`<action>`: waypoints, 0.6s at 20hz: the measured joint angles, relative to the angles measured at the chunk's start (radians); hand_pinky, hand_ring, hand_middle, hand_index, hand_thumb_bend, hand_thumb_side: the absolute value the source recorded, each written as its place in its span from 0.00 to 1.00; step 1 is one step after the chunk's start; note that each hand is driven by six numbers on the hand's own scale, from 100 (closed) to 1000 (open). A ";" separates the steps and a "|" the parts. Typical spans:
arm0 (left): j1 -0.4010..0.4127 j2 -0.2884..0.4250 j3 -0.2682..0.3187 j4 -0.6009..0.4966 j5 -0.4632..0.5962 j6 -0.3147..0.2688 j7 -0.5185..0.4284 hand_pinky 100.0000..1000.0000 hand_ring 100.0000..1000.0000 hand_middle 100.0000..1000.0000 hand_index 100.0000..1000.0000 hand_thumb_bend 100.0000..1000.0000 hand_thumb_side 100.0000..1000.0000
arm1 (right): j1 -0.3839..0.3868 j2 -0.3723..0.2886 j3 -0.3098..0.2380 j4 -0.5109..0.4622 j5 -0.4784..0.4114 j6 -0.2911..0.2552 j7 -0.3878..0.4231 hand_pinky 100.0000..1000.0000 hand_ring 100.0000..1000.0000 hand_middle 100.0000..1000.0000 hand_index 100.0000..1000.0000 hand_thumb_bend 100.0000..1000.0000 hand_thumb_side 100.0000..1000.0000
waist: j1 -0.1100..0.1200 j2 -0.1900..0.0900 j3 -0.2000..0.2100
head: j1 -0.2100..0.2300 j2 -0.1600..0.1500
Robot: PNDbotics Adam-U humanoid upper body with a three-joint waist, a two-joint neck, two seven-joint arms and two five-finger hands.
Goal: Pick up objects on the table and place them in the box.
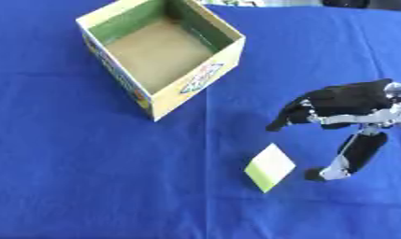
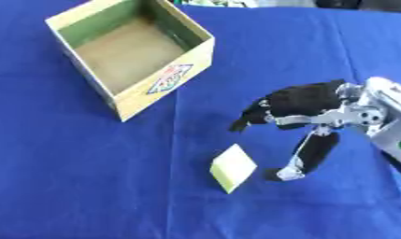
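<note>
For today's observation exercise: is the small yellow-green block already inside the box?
No, the yellow-green block lies on the blue cloth, apart from the open box and beside the right robot hand.

Blue tablecloth [image 1: 89,177] spread edge to edge (a faint fold line across it), with pale clutter [image 1: 236,2] beyond the cloth's far edge.

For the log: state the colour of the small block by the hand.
Pale yellow-green block, clearest in left eye view.
</note>
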 measured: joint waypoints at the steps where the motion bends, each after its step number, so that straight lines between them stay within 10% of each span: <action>1: 0.000 -0.001 0.000 0.000 0.000 0.000 0.000 0.80 0.72 0.95 0.72 0.08 0.82 | -0.005 0.007 0.005 0.004 -0.001 0.000 0.006 0.86 0.87 0.77 0.96 0.27 0.43 | -0.001 0.000 0.000 | 0.000 0.000; 12: 0.000 -0.003 -0.001 0.000 0.004 0.002 -0.003 0.81 0.72 0.95 0.72 0.08 0.82 | -0.026 0.081 0.043 0.078 0.027 0.001 0.039 0.85 0.87 0.77 0.95 0.24 0.46 | -0.002 0.000 0.012 | -0.010 0.000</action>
